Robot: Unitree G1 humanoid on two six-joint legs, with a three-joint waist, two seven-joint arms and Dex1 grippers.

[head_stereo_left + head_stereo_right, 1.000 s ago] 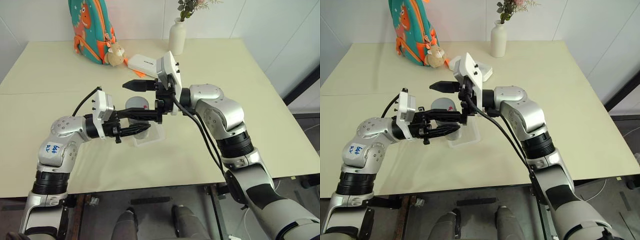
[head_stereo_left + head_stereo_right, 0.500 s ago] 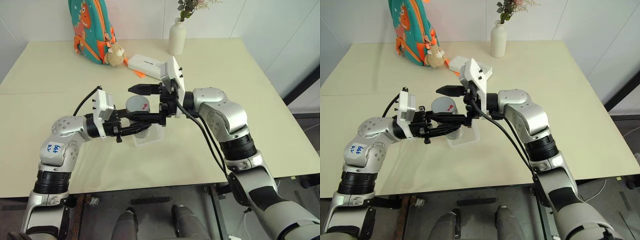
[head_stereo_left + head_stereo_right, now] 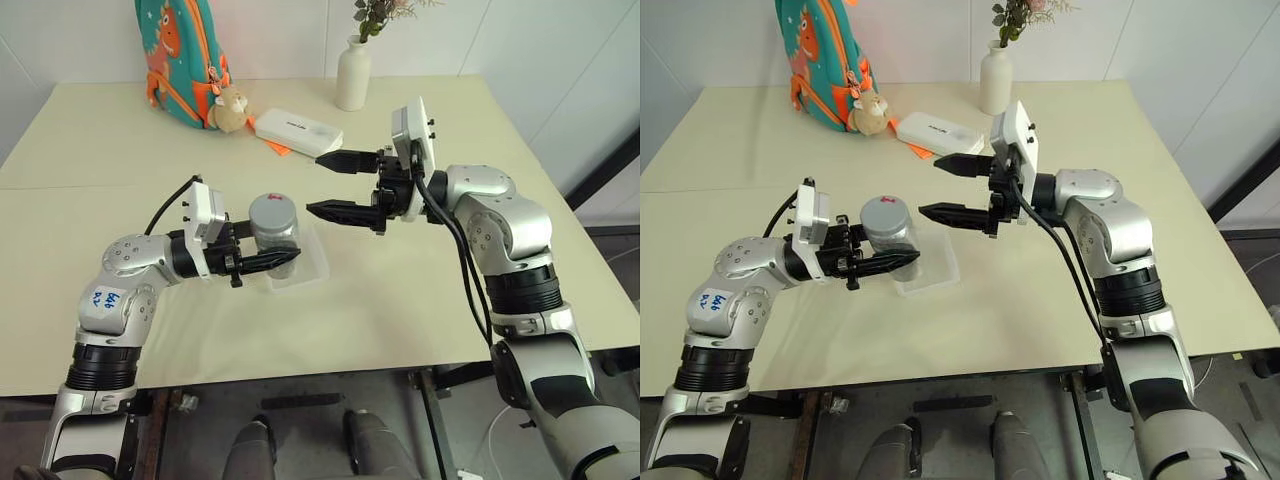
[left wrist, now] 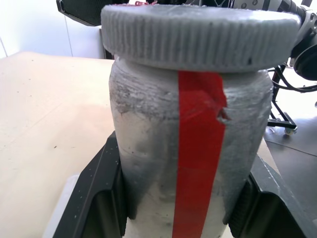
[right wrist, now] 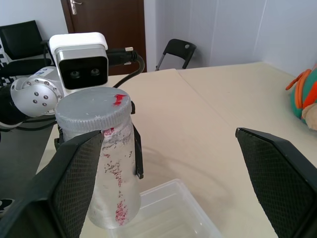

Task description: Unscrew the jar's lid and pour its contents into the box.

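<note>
The jar [image 3: 276, 235], a clouded plastic cylinder with a red strip, stands upright just above the box [image 3: 312, 266]. My left gripper [image 3: 272, 247] is shut on its body, with a finger [image 4: 96, 198] pressed against each side. The grey ribbed lid [image 4: 198, 34] sits on the jar's top, marked with a red dab [image 5: 119, 99]. My right gripper [image 3: 314, 183] hangs open to the right of the jar, apart from it, with nothing between its fingers [image 5: 74, 183]. The clear shallow box [image 5: 168, 213] lies on the table below. The contents are hidden behind the jar's clouded wall.
At the back of the table stand a teal and orange backpack [image 3: 180, 55] with a plush toy [image 3: 232, 108], a flat white case [image 3: 298, 128] and a white vase [image 3: 353, 75]. The table's front edge [image 3: 300, 370] runs close below my arms.
My right gripper has drawn away to the right from around the lid, still open. The lid stays on the jar. The left gripper and the jar have kept still.
</note>
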